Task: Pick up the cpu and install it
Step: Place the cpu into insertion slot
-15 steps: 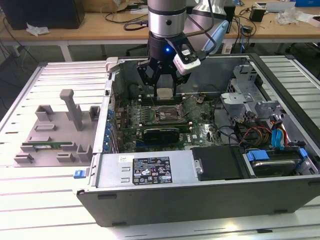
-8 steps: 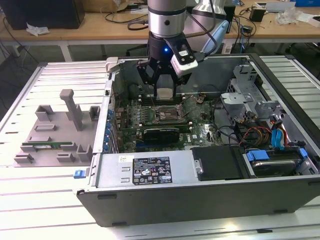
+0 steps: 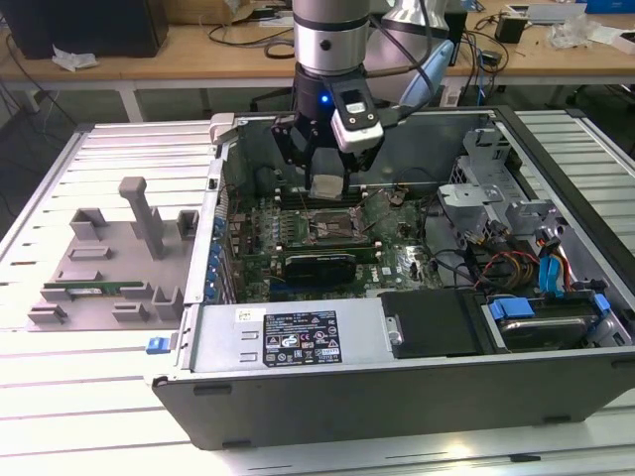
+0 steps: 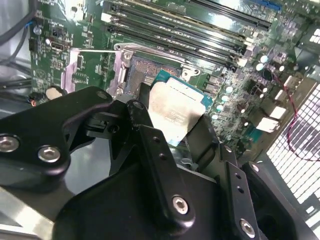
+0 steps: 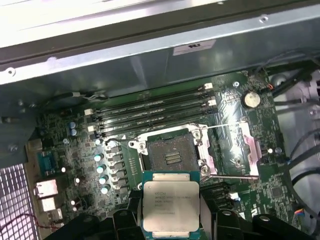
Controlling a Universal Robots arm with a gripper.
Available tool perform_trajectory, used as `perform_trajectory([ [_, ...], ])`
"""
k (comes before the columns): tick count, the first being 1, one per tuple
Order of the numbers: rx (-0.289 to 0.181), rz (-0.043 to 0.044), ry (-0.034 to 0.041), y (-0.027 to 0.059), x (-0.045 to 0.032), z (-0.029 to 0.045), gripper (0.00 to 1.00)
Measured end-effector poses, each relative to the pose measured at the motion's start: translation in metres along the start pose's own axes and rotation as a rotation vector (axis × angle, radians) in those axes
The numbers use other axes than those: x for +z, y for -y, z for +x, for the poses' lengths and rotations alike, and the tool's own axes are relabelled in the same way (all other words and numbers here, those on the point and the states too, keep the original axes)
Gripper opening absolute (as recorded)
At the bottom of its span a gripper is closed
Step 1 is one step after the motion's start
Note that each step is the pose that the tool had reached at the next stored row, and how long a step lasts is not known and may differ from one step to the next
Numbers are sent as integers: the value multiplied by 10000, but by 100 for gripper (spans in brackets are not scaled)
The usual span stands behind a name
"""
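The arm is down inside the open computer case (image 3: 298, 342), and the gripper (image 3: 327, 188) hangs over the green board (image 3: 397, 260). It is clenched on the cpu (image 5: 171, 206): in the first wrist view the black fingers (image 5: 207, 212) press on two opposite edges of the chip, silver top facing up, thin green rim showing all round. The second wrist view gives the same grasp from the other side, the cpu (image 4: 175, 112) pinched flat between the dark finger links.

The cpu is in the air, not seated. The socket (image 5: 170, 155) sits bare just beyond it, dark contact field exposed, with its metal cover (image 5: 245, 150) swung open to one side. The long memory slots (image 5: 155, 107) run past the socket's far edge.

Out on the slatted table (image 3: 60, 397), to the exterior view's left of the case, sits a grey parts holder (image 3: 109, 263) with a green memory stick (image 3: 89, 290) lying in it.
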State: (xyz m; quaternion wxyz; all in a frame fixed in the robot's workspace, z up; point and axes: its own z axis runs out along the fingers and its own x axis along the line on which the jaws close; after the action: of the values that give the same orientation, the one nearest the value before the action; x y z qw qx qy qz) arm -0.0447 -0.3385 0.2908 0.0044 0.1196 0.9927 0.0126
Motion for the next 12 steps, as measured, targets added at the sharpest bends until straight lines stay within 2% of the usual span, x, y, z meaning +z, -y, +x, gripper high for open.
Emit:
perform_trajectory([
  [3,447,3,12,0,1,0,55],
  [6,1246,7,32,0,3,0,55],
  [12,2407,14,63,0,5,0,55],
])
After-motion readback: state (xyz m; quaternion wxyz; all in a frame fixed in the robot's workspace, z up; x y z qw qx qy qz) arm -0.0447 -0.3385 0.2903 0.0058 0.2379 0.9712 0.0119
